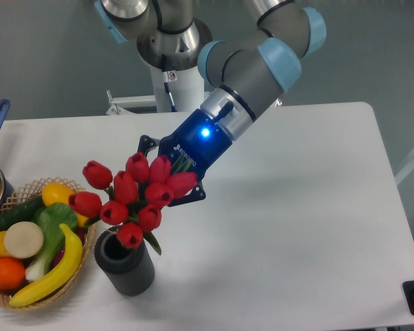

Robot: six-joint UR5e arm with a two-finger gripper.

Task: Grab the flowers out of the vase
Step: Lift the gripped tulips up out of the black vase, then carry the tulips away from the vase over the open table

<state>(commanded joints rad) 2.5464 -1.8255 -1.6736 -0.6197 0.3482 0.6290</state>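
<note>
Red flowers (134, 198) tilted, heads fanned out above and just to the upper right of the vase (125, 263), with the lowest bud and a green leaf hanging right over the vase's round mouth. Stems hidden behind the buds, running up and to the right into the gripper (177, 167); long axis of the bunch therefore slanted, from the vase mouth towards the arm. Fingers clamped on the stem bundle, judging by the black jaws framing the bunch on both sides with the stems between them. Seemingly almost free of the vase, though impossible to tell whether any stem ends sit inside the mouth. Further lift best directed along that slant, up and right, away from the vase. Wicker basket (74, 281) of fruit and vegetables just left of the vase, nearly touching it; white table (297, 207) under the vase
</note>
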